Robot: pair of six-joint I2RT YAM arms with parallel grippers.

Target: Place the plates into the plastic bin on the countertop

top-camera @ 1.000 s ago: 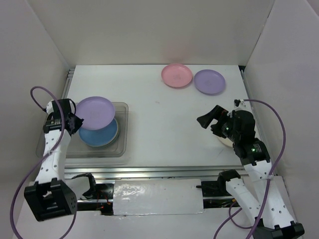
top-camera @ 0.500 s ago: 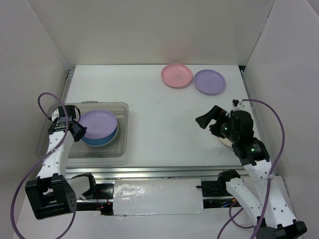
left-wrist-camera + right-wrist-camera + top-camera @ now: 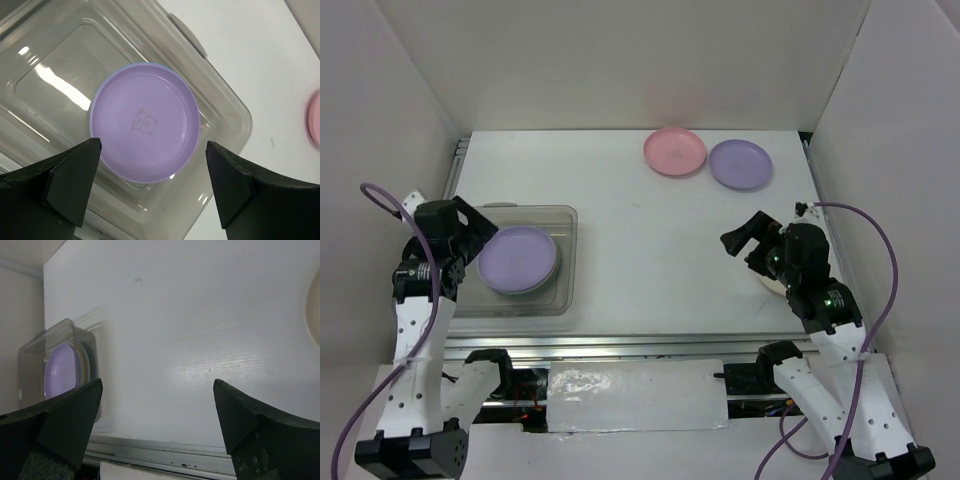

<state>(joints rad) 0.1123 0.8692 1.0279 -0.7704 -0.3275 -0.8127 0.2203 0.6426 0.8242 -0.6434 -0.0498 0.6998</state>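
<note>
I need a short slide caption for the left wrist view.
Open left gripper above a purple plate resting in the clear plastic bin.

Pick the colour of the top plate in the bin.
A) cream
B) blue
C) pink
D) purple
D: a purple plate lies flat and uppermost inside the bin, while the pink plate sits out on the table.
</note>
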